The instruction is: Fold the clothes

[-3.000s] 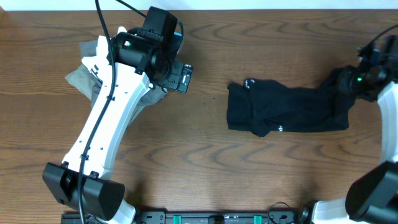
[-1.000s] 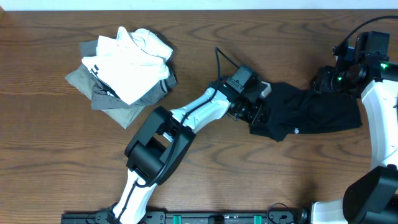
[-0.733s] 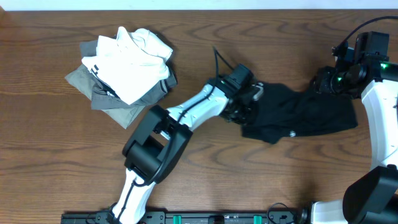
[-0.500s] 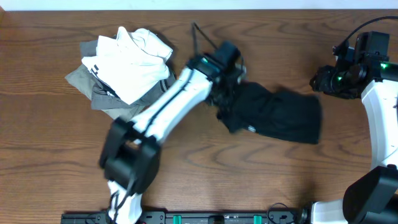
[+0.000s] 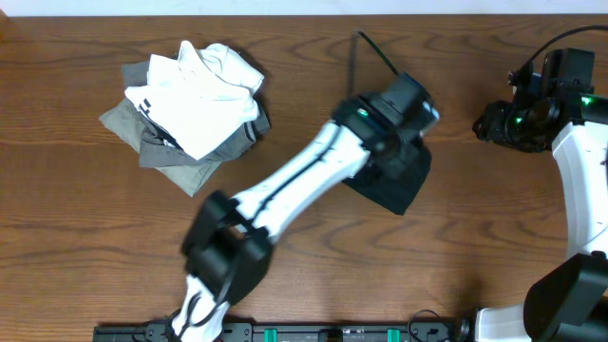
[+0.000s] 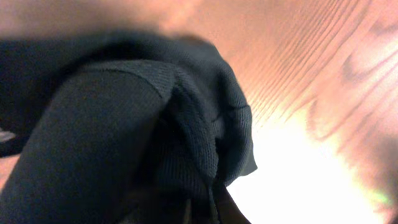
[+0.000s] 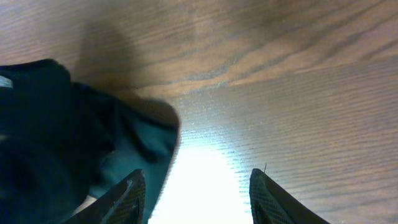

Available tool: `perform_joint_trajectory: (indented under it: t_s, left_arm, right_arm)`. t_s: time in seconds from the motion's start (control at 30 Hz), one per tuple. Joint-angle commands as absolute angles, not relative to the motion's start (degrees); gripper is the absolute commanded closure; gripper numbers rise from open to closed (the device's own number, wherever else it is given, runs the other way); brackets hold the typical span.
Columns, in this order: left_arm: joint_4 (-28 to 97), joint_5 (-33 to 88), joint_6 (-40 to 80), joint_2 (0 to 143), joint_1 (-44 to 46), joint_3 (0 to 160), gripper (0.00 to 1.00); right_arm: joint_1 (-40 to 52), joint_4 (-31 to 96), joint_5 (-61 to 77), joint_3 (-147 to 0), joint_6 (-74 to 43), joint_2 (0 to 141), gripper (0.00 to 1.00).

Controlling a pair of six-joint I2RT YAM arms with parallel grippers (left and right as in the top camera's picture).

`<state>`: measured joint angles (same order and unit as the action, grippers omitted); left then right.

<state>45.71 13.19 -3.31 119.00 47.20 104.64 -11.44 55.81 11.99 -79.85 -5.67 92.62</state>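
Observation:
The black T-shirt (image 5: 395,182) hangs bunched in a small bundle under my left wrist, right of the table's middle. My left gripper (image 5: 403,141) is shut on its fabric. In the left wrist view the dark knit cloth (image 6: 124,124) fills the left and centre, and the left gripper (image 6: 200,213) is buried in it. My right gripper (image 5: 496,123) stands at the far right, apart from the shirt. In its own view the right gripper (image 7: 198,194) is open over bare wood, with the black fabric (image 7: 56,124) off to the left of its fingers.
A pile of white garments (image 5: 199,85) on grey ones (image 5: 157,142) lies at the back left. The left arm (image 5: 285,190) stretches diagonally across the wooden table (image 5: 494,266) from the front left.
The shirt has left the right gripper's side. My left gripper dragged it left, then swung back right, and the cloth has gathered from a long strip into a small bundle. The right arm moved a little to the left.

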Motion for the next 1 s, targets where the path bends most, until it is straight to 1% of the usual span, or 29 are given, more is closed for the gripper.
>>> perform_joint_trajectory:
  t_s: [0.0, 0.07, 0.1, 0.13, 0.17, 0.27, 0.33, 0.4, 0.43, 0.5, 0.6, 0.77, 0.87, 0.97]
  left_arm:
    - [44.91, 11.09, -4.47, 123.52, 48.93, 104.2, 0.88]
    - [44.38, 11.33, -4.4, 125.16, 49.8, 104.2, 0.77]
    - [44.29, 11.33, -4.23, 125.56, 50.39, 104.2, 0.69]
    - [44.4, 11.33, -4.25, 125.8, 50.98, 104.2, 0.54]
    - [44.58, 11.29, -4.29, 125.8, 51.44, 104.22, 0.47]
    - [46.46, 11.27, -4.29, 124.64, 52.23, 105.41, 0.43]
    - [48.71, 11.25, -4.27, 122.76, 52.18, 106.89, 0.34]
    - [51.64, 10.9, -4.25, 119.98, 51.88, 108.4, 0.22]
    - [53.08, 10.83, -4.25, 118.5, 51.75, 109.12, 0.19]
    - [55.35, 10.81, -4.27, 114.89, 51.27, 110.04, 0.1]
    - [57.39, 9.47, -4.25, 109.1, 50.04, 110.04, 0.08]
    - [59.75, 6.5, -3.42, 103.11, 46.5, 110.02, 0.08]
    - [60.71, 5.08, -0.73, 102.52, 43.2, 110.02, 0.08]
    - [60.9, 5.13, 1.83, 103.07, 40.16, 108.77, 0.08]
  right_arm:
    - [-11.99, 56.16, 12.29, -79.7, -6.44, 92.05, 0.48]
    - [-11.99, 56.16, 12.27, -79.7, -6.74, 92.05, 0.49]
    - [-11.99, 56.16, 12.29, -79.7, -6.85, 92.05, 0.49]
    - [-11.99, 56.16, 12.29, -79.7, -6.85, 92.05, 0.48]
    - [-11.99, 56.18, 12.29, -79.7, -6.85, 92.05, 0.48]
    - [-11.99, 56.25, 12.95, -79.7, -6.83, 92.05, 0.48]
    - [-11.97, 55.88, 15.94, -79.7, -6.15, 92.05, 0.46]
    - [-11.81, 54.94, 21.82, -79.7, -3.07, 92.05, 0.46]
    - [-11.64, 54.39, 25.21, -79.7, -1.32, 92.05, 0.46]
    - [-10.79, 53.12, 31.88, -79.7, 1.83, 92.05, 0.48]
    - [-7.99, 50.89, 36.16, -79.7, 3.62, 92.05, 0.47]
    - [-0.71, 45.17, 36.23, -79.7, 3.97, 92.64, 0.48]
    - [4.27, 41.1, 33.21, -79.7, 3.09, 94.63, 0.53]
    - [7.73, 40.95, 22.9, -79.7, -2.72, 98.3, 0.62]
